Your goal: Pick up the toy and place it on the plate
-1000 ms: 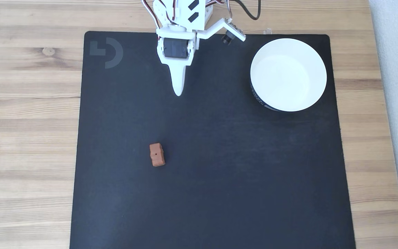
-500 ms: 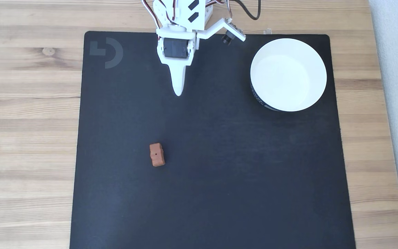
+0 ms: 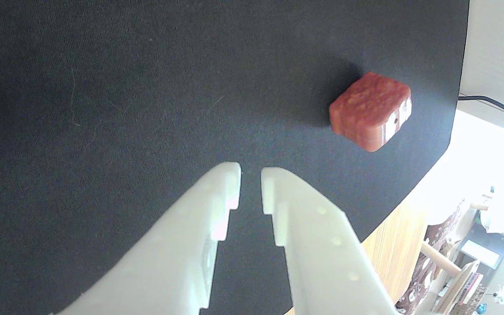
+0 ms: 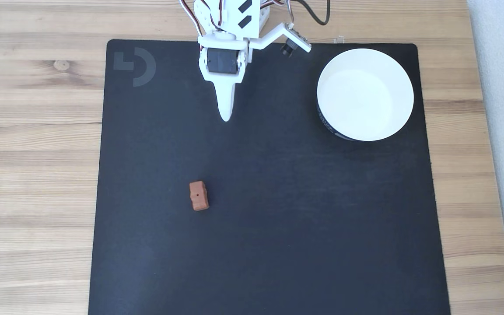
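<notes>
Toy [image 4: 198,195] — small reddish-brown block, rounded edges, tiny dark dot — lies on black mat [image 4: 278,218], well apart from plate [image 4: 365,94]. Tool [image 3: 250,170] nearly closed, narrow gap, holding nothing.

The arm [image 4: 230,26] is showing white plastic links, with a black servo block [image 4: 222,61] sitting in the wrist. Red, white and dark cables [image 4: 317,13] are looping at the top. The gripper [image 3: 250,173] is showing two pale tapering fingers [image 3: 317,227] dotted with small round holes.
</notes>
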Controlling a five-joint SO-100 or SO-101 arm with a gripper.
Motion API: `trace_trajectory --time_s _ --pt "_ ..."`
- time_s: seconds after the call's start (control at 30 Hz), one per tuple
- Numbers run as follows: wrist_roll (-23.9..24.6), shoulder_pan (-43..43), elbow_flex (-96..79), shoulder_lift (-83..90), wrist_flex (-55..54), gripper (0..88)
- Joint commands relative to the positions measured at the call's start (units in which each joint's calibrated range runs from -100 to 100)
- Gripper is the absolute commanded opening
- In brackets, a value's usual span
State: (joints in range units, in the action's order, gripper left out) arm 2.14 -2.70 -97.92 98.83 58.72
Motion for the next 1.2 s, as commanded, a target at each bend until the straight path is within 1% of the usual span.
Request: trace_trajectory --time_s 0.0,0.33,0.5,0.8,0.97,1.03,1.13,1.17 --pt "-0.2 -0.4 0.0 0.4 -1.0 2.5" --pt "-0.2 -0.6 0.4 -0.3 -1.1 2.5" --pt "0.2 -2.2 0.7 -0.5 -1.1 2.5" --pt "0.2 -1.9 3.6 -5.1 -1.6 2.5" --pt "0.3 -1.9 13.5 -13.3 -3.8 2.5" --pt "0.4 -2.2 18.8 -19.2 -5.8 2.6" --pt "0.4 -3.4 23.2 -25.8 -8.7 2.6" --pt "0.4 -5.0 26.8 -30.0 -9.4 2.9"
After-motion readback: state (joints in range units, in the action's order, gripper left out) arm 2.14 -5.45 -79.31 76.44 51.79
